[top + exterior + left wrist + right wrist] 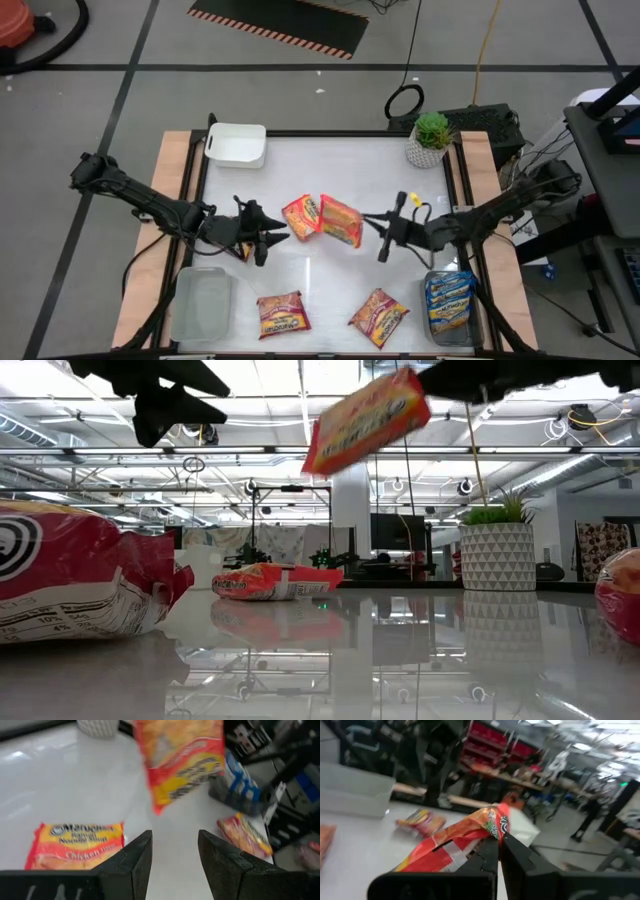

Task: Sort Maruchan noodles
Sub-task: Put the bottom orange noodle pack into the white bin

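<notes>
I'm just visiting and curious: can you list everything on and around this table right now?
Orange-red noodle packets: four lying on the table, one mid-table, two near the front edge, one mostly hidden under the left gripper.
Lifted packet: one, orange-red, held above mid-table.
Blue packets: a stack, count unclear, in the bin at front right.
Clear bin: one, front left.
White bin: one, back left.
Potted plant: one, green in a white pot, back right.
Left gripper: open, beside the mid-table packet.
Right gripper: shut on the lifted packet.
</notes>
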Robot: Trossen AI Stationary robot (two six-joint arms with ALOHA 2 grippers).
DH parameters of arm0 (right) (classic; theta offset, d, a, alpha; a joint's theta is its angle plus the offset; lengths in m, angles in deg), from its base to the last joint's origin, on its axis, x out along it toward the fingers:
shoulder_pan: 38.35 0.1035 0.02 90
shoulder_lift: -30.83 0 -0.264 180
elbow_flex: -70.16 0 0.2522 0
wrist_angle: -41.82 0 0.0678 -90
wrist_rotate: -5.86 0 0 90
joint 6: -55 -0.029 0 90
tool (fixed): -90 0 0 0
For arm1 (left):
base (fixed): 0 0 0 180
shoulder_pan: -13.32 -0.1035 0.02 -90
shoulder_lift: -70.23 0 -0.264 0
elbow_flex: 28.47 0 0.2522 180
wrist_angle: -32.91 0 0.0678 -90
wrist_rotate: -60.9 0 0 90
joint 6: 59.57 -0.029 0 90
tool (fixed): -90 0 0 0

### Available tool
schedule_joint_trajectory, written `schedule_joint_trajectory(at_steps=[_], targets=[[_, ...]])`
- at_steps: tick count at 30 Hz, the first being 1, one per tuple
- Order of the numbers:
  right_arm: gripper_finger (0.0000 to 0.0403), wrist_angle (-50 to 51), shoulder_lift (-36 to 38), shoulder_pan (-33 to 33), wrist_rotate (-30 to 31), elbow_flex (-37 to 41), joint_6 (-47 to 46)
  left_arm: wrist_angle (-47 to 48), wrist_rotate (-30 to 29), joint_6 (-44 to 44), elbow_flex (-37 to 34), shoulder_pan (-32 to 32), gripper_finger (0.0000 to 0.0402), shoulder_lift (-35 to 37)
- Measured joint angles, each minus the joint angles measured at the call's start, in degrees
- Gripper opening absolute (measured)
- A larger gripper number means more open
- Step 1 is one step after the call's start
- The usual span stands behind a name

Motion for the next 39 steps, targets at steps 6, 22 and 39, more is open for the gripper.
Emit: schedule_joint_trajectory(at_steps=[6, 22, 39], targets=[[0.0000, -5.4, 4.3, 1.7, 3.5, 0.0, 8.9, -3.3, -3.2, -0.3, 0.0, 0.0, 0.0163, -1.4], [0.0000, -30.4, 5.5, 1.8, 4.6, -0.1, 29.6, -47.4, -0.6, -23.6, 0.0, 0.2, 0.0164, -23.4], [0.0000, -33.9, 5.5, 1.9, -5.9, -0.1, 22.5, -59.4, -0.2, -34.7, 18.7, 0.3, 0.0339, -44.5]])
